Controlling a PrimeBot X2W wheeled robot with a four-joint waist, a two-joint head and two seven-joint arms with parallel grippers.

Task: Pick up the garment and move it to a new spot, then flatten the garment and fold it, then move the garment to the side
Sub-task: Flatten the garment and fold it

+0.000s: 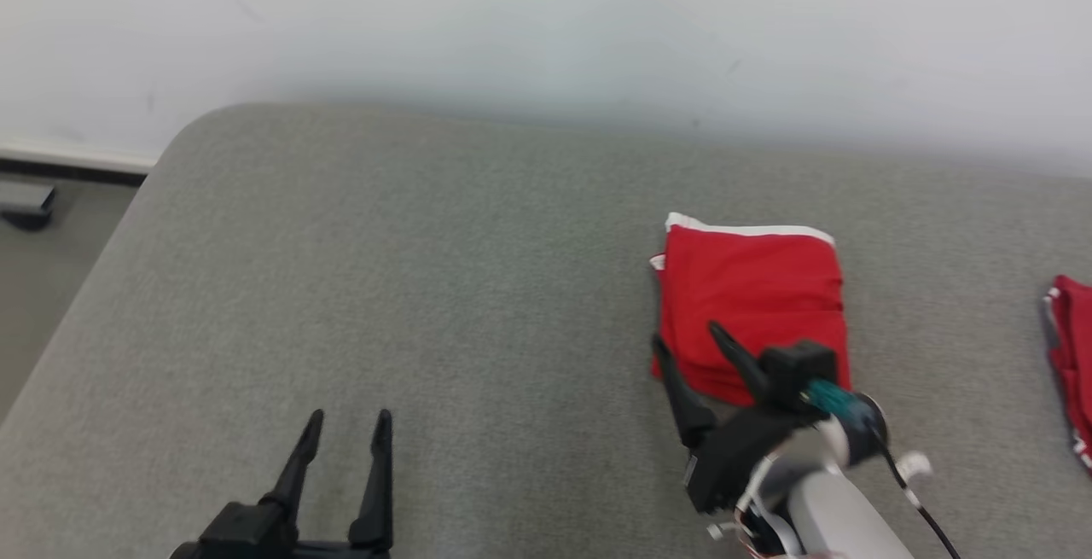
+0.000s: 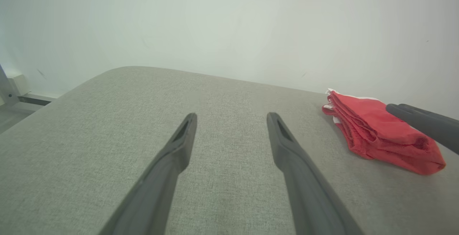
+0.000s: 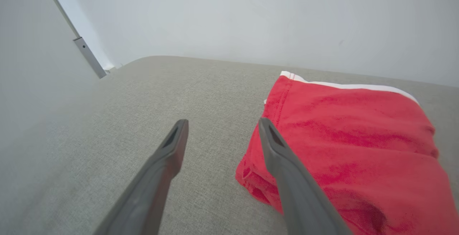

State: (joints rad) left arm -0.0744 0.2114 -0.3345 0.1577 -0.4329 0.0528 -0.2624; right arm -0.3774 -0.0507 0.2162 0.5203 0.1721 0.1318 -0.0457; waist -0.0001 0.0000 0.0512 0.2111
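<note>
My left gripper [image 1: 350, 416] sits nearest me, fingers spread wide over the grey cushion [image 1: 426, 269], holding nothing. My right gripper [image 1: 685, 335] is spread wide too and empty. One finger is over the near left corner of the folded red garment [image 1: 755, 286] lying just ahead, with another red cloth [image 1: 1071, 346] well off to its right.

I operate in what I read as a plain indoor test room or lab. Indicators: a wide padded work surface [image 1: 426, 286] in grey woven fabric, one corner rounded, set against a plain white wall [image 1: 546, 21]. A pale skirting strip [image 1: 68, 155] borders a grey floor [image 1: 51, 260]. A metal strip [image 3: 89, 57] runs up the wall.
</note>
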